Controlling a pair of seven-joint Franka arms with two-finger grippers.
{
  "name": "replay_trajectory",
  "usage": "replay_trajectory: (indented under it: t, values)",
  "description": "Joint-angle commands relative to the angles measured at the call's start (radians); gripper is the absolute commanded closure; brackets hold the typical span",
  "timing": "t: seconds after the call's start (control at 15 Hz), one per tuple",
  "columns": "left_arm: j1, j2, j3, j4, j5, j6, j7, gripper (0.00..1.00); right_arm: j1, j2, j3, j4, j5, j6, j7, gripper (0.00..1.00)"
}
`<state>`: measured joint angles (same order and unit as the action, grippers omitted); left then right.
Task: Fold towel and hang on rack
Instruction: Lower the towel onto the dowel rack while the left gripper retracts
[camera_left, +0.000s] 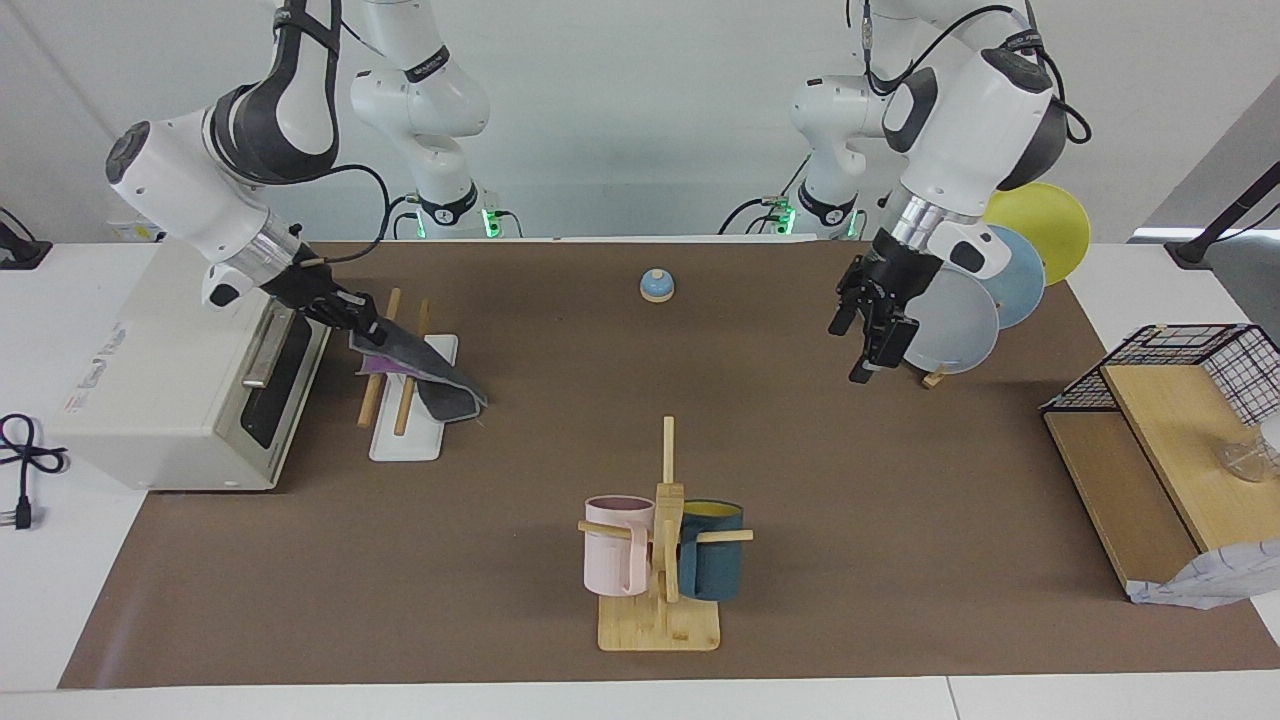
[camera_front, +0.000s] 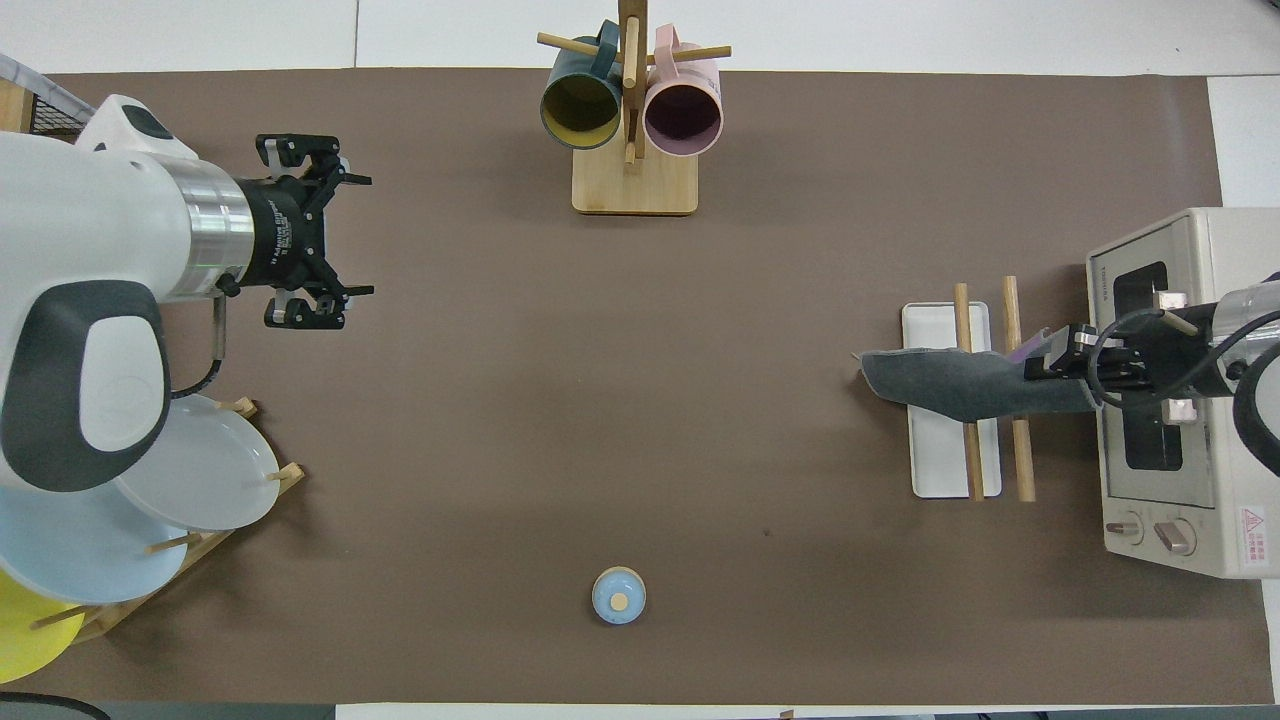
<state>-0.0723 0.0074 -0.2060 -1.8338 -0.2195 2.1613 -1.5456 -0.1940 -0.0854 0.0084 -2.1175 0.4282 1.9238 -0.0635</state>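
The towel (camera_left: 430, 372), grey face up with a purple edge showing near the grip, lies stretched across both dowels of the rack (camera_left: 404, 440). Its free end droops past the white base onto the mat. My right gripper (camera_left: 357, 320) is shut on the towel's corner, low beside the oven door. From overhead the towel (camera_front: 950, 384) spans the rack (camera_front: 940, 470), and the right gripper (camera_front: 1052, 365) sits at the oven end of it. My left gripper (camera_left: 862, 345) hangs open and holds nothing, over the mat by the plate stand; overhead it (camera_front: 322, 235) shows its fingers spread wide.
A toaster oven (camera_left: 180, 370) stands right beside the rack. A mug tree (camera_left: 662, 540) with two mugs stands farthest from the robots, mid-table. The plate stand (camera_left: 950, 320), a blue bell (camera_left: 656, 286), a wooden shelf with a wire basket (camera_left: 1160, 430) and a white cloth (camera_left: 1200, 585) are also on the table.
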Motion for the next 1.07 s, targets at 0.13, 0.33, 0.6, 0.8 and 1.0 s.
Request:
replay_trajectory:
  t: [0.13, 0.33, 0.6, 0.8, 1.0]
  values:
    - [0.115, -0.037, -0.007, -0.027, -0.001, -0.089, 0.428, 0.00, -0.051, -0.020, 0.012, -0.015, -0.100, -0.008, -0.119, 1.00]
    - [0.178, -0.041, 0.005, -0.024, 0.000, -0.164, 0.753, 0.00, -0.062, -0.020, 0.012, -0.015, -0.135, -0.006, -0.174, 1.00]
    - [0.210, -0.041, 0.010, 0.005, 0.096, -0.244, 1.062, 0.00, -0.062, -0.020, 0.012, -0.016, -0.167, -0.002, -0.180, 1.00]
    - [0.200, -0.023, 0.039, 0.077, 0.166, -0.348, 1.266, 0.00, -0.062, -0.020, 0.012, -0.018, -0.215, 0.008, -0.233, 1.00]
    - [0.181, -0.001, 0.051, 0.136, 0.218, -0.448, 1.364, 0.00, -0.061, -0.022, 0.012, -0.018, -0.220, 0.008, -0.234, 1.00]
